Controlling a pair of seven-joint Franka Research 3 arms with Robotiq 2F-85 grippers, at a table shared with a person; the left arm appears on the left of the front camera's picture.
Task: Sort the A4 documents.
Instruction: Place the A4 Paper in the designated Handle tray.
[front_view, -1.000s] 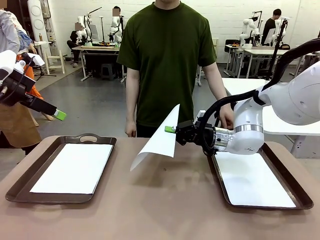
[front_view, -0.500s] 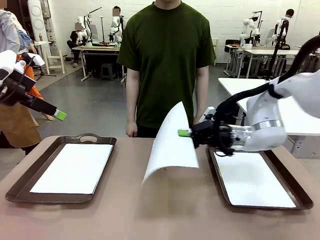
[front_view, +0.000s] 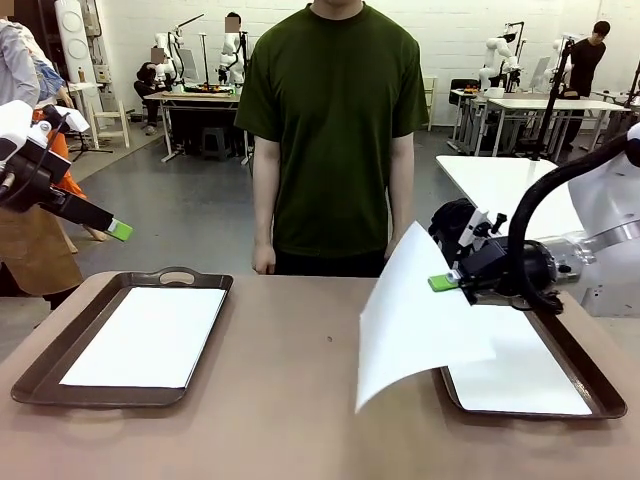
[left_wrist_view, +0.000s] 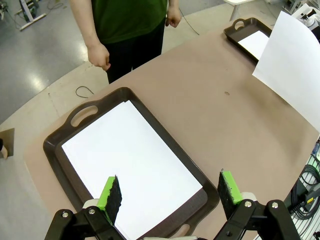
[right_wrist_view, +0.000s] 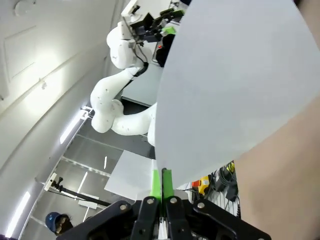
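The right gripper (front_view: 447, 282) is clamped on the edge of one A4 sheet (front_view: 420, 325), holding it in the air, curved and hanging over the near-left corner of the right tray (front_view: 590, 370). A second sheet (front_view: 525, 375) lies flat in that tray. The left gripper (left_wrist_view: 170, 192) hovers above the left tray (front_view: 70, 345) with its jaws spread wide and nothing between them. A third sheet (front_view: 150, 335) lies flat in the left tray. A person (front_view: 330, 130) stands at the table's far side, arms down.

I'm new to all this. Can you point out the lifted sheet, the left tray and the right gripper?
lifted sheet (front_view: 415, 325), front view, middle of sheet
left tray (front_view: 181, 275), front view, far handle
right gripper (front_view: 443, 283), front view, green fingertips
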